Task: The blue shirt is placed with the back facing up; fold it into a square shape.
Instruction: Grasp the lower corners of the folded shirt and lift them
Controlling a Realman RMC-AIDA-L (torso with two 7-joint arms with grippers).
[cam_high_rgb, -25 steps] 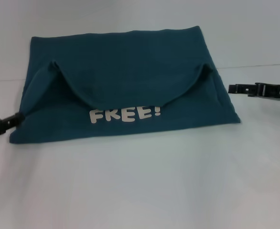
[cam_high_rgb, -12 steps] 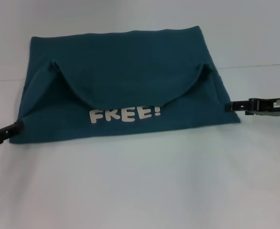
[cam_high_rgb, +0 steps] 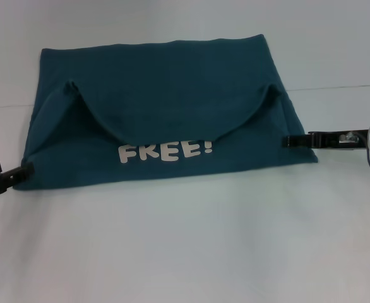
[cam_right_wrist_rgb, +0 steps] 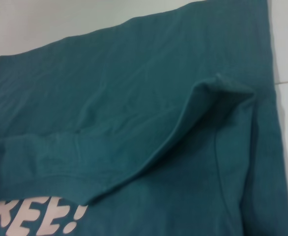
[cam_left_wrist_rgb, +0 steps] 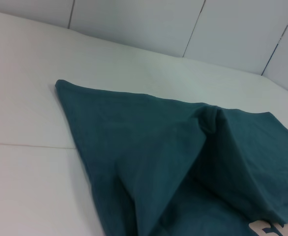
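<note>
The blue shirt (cam_high_rgb: 166, 95) lies partly folded on the white table, its far part doubled over toward me in a curved flap. White "FREE!" lettering (cam_high_rgb: 166, 151) shows below that flap. My left gripper (cam_high_rgb: 22, 169) sits low at the shirt's near left corner, a little above the cloth. My right gripper (cam_high_rgb: 289, 140) reaches in over the shirt's right edge, just above the near right corner. The left wrist view shows the shirt (cam_left_wrist_rgb: 149, 147) with its folded ridge. The right wrist view looks down on the shirt (cam_right_wrist_rgb: 134, 88) and its lettering (cam_right_wrist_rgb: 36, 219).
The white table (cam_high_rgb: 185, 252) stretches wide in front of the shirt and on both sides. A seam line (cam_high_rgb: 336, 86) crosses the table behind the right arm. A pale panelled wall (cam_left_wrist_rgb: 183, 24) stands beyond the table in the left wrist view.
My right gripper has moved left, from beside the shirt to over its right edge, and slightly toward me. My left gripper has slid a little toward me along the left edge. The shirt is unchanged.
</note>
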